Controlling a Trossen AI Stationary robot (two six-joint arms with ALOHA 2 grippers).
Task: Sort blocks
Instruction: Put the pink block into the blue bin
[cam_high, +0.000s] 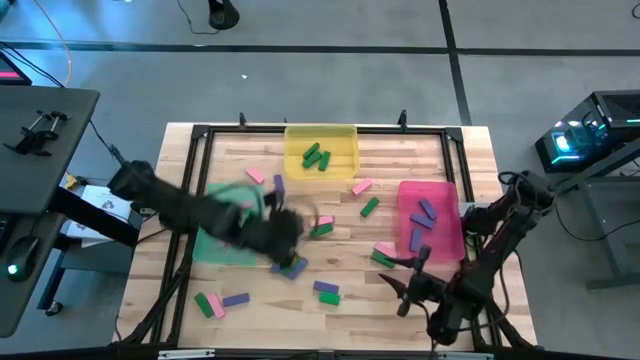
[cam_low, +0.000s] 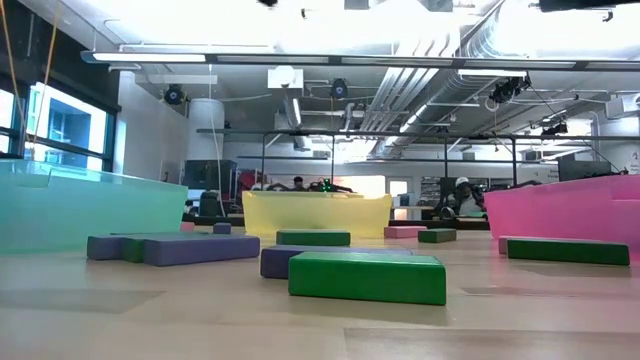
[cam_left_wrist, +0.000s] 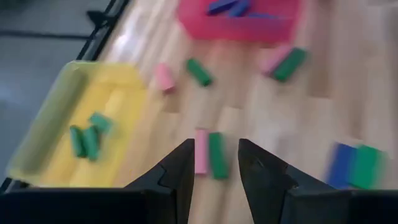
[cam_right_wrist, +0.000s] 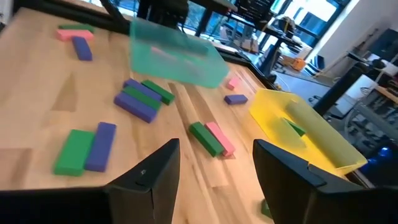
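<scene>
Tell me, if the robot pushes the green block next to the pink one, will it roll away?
Probably not. The green block has flat sides and lies flat on the table, so it should slide rather than roll. It looks stiff, so it likely won't bend. Pushed sideways, it may nudge the pink block lying right beside it.
</scene>
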